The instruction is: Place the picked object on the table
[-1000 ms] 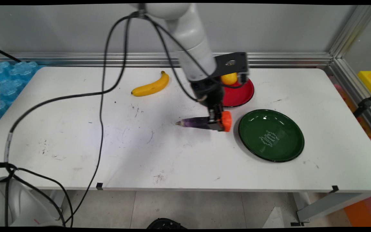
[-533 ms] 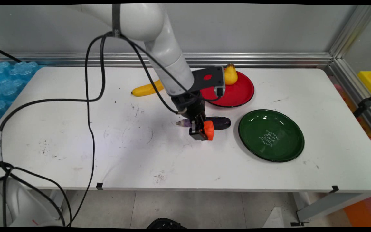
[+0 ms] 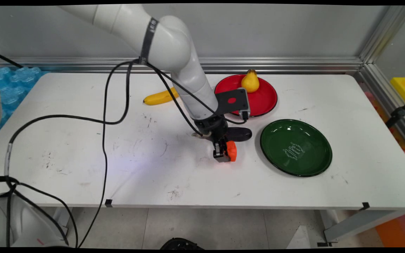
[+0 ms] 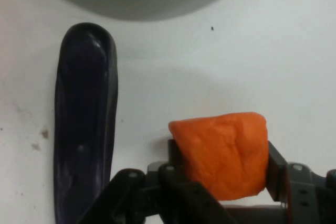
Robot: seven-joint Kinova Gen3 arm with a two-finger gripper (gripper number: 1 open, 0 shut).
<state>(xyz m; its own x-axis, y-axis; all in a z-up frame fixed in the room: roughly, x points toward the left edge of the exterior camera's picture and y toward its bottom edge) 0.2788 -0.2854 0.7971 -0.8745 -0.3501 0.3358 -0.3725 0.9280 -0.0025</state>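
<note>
The gripper [image 3: 224, 153] clamps an orange chunk [image 4: 223, 153] low over the table [image 3: 83, 158]. An eggplant [image 4: 84, 129] lies just beside; the green plate [image 3: 295, 147] sits near.

Bright even light; soft shadows; hand view soft.

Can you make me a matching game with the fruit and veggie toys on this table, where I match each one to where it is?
Things:
1. pear
2. banana
3. orange piece
4. eggplant

Places:
A. lying on the table beside the gripper, near the green plate
B. pinched between the black fingers
C. standing on the red plate
D. lying on the table, partly behind the white arm

Pairs: 1-C, 2-D, 3-B, 4-A
</note>
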